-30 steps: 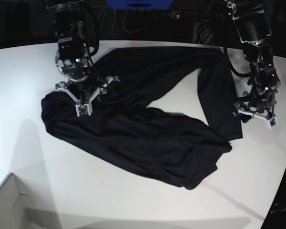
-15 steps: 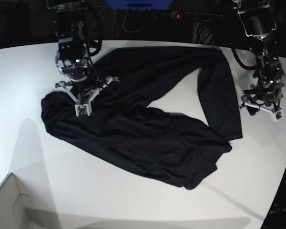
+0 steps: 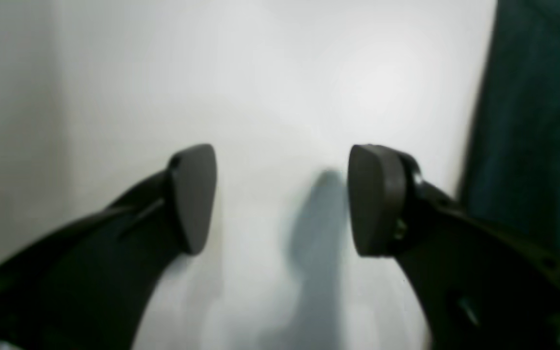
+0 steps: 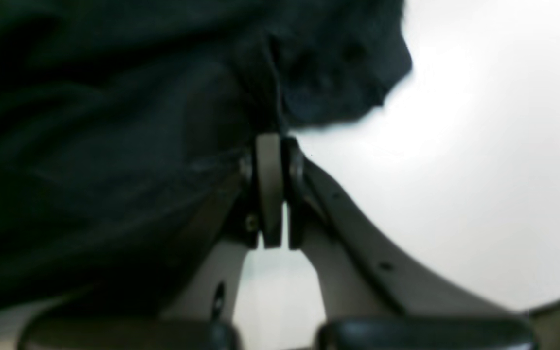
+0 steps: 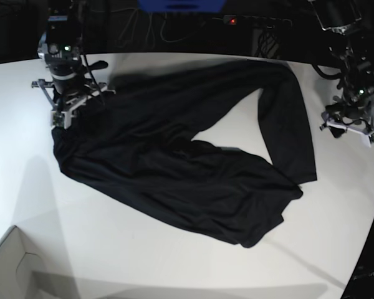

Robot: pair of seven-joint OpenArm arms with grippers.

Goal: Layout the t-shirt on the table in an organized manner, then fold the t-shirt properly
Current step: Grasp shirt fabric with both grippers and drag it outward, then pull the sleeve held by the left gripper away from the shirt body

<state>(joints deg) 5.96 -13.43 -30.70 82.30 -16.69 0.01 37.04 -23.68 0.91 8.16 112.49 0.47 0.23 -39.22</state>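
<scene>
The t-shirt [image 5: 174, 168] is judged thin and limp; its edge is pinched by the right gripper [image 4: 272, 194]; the left gripper [image 3: 282, 199] is spread, empty.

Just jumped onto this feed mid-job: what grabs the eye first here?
The black t-shirt, rumpled and twisted across the middle of the white table. The right gripper is shut on the t-shirt near its edge on the base view's left. The left gripper hangs open over bare table beside the cloth, holding nothing.
</scene>
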